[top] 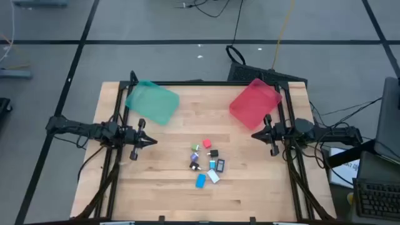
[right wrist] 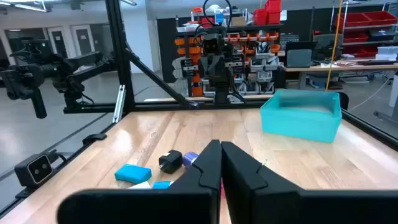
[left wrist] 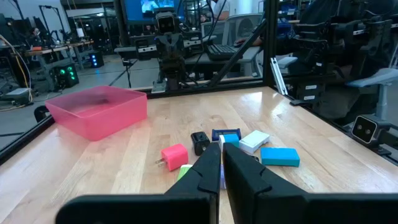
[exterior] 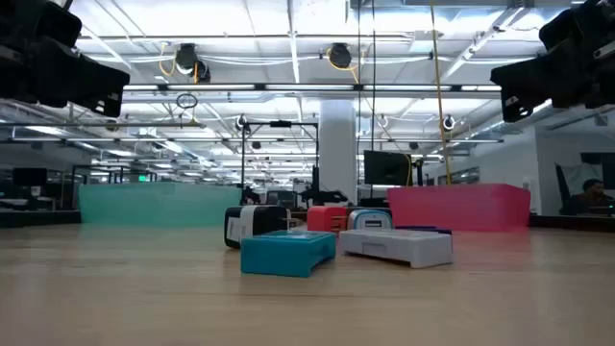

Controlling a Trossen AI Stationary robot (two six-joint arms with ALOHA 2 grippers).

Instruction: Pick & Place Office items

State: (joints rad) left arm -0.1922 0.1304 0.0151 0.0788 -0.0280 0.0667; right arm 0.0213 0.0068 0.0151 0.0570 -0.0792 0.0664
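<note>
Several tiny office items lie clustered on the wood table's middle (top: 206, 162): a red piece (left wrist: 174, 155), black ones (left wrist: 199, 142), a white block (left wrist: 254, 140), a bright blue block (left wrist: 279, 156), and a purple piece (top: 195, 148). In the low view the bright blue block (exterior: 287, 252) and white block (exterior: 397, 245) lie nearest. My left gripper (top: 152, 141) hovers shut at the table's left, pointing toward the cluster; my right gripper (top: 255, 135) hovers shut at the right. Both touch nothing.
A teal translucent tray (top: 152, 102) sits at the far left of the table, a red translucent tray (top: 255, 102) at the far right. Black frame rails run along the table's edges. Bare wood lies near the front edge (top: 200, 203).
</note>
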